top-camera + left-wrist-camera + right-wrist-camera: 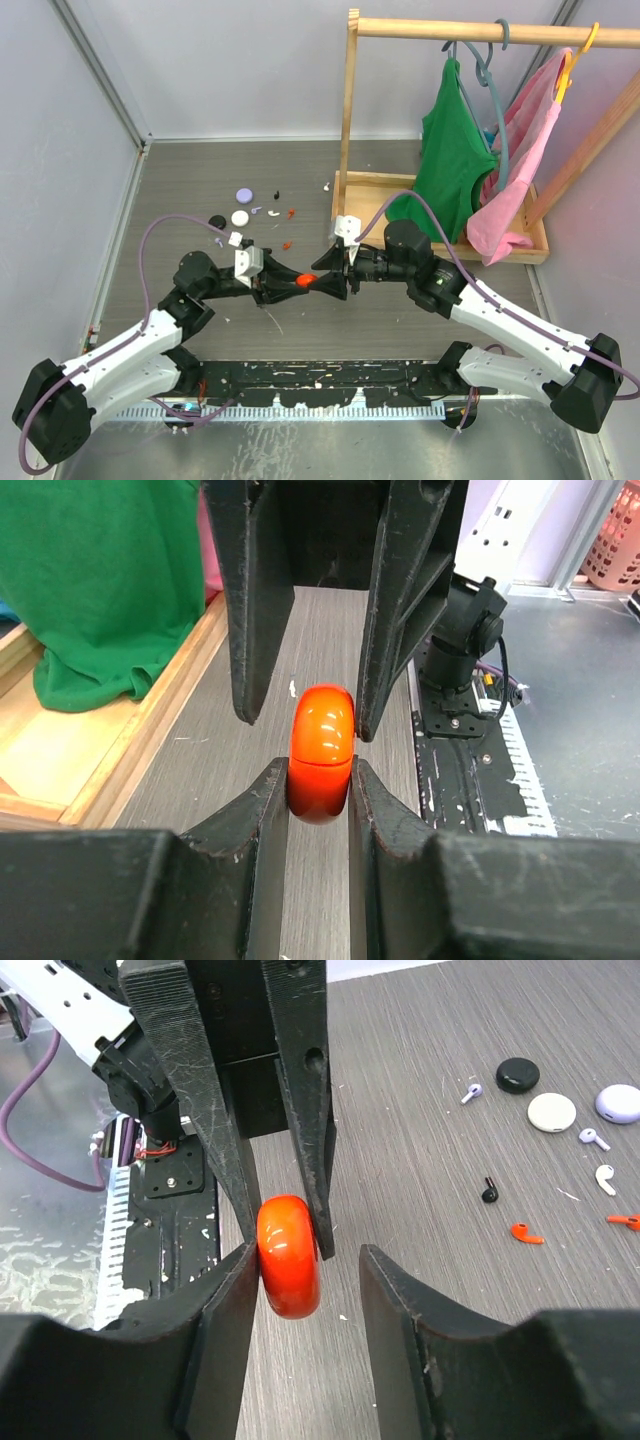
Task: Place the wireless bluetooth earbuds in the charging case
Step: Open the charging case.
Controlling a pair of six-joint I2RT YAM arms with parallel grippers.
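Case first: the red case is a glossy orange-red puck with a rounded rim and a thin seam across it, and it looks shut. It hangs above the table at the middle of my overhead view, standing on edge. Its long axis lies along the 9-to-3 line between the arms, and its flat faces are turned to 12 and 6.

My left pincer comes in from 9 o'clock and is clamped on both flat faces. My right pincer comes in from 3 o'clock with its jaws parted around the far end. One finger touches the case and the other stands clear of it.

At about 11 o'clock from the case the tiny stemmed buds lie loose and apart on the table. I can see a red bud, a black bud, a white bud and a lilac bud, their stems pointing different ways. Just beyond them lie a black disc, a cream disc and a lilac disc.
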